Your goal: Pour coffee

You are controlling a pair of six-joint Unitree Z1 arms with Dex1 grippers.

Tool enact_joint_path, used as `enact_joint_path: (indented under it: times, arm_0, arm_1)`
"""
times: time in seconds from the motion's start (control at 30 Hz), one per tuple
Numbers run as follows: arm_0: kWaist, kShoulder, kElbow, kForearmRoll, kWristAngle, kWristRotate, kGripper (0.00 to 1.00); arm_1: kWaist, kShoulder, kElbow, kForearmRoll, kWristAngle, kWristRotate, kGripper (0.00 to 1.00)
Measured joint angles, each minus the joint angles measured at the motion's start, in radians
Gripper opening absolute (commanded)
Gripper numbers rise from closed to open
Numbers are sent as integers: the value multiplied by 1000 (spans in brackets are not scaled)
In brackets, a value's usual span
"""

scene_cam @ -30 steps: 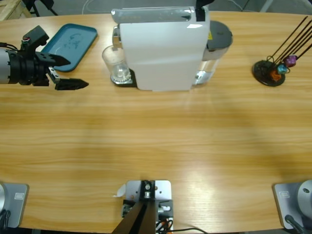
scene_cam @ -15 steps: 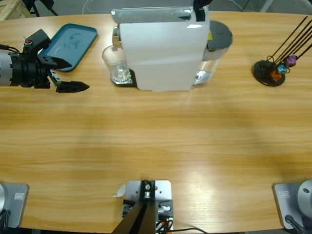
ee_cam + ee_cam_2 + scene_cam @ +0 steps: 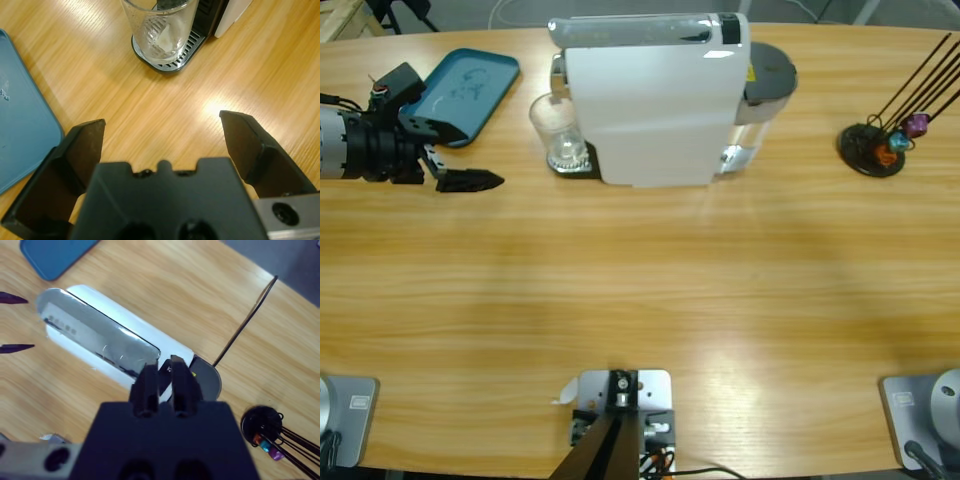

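Note:
A clear glass tumbler (image 3: 560,135) stands on the drip tray (image 3: 185,52) of the white coffee machine (image 3: 650,110). No coffee shows in the glass (image 3: 160,30). My left gripper (image 3: 480,153) hovers low over the table to the left of the glass, open and empty, its jaws (image 3: 162,125) pointing at the tumbler from a short distance. High above the machine (image 3: 100,335), my right gripper (image 3: 166,372) looks down on its top with the jaws shut on nothing. It lies outside the high view.
A blue tray (image 3: 465,85) lies at the back left, just behind the left gripper. A black capsule stand (image 3: 880,145) with long wire rods and colourful capsules sits at the right. A grey water tank (image 3: 770,75) is on the machine's right side.
The left gripper has moved slightly toward the front, staying open. The black part at the top edge above the machine has gone from the high view.

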Motion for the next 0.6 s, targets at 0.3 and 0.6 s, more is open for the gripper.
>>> enact_joint_path:
  times: [0.3, 0.6]
  arm_0:
    - [-7, -2, 0, 0, 7, -4, 1000]
    - [-7, -2, 3, 0, 7, -4, 1000]
  arm_1:
    - [0, -15, 76, 0, 0, 45, 679]
    - [0, -15, 81, 0, -91, 52, 0]
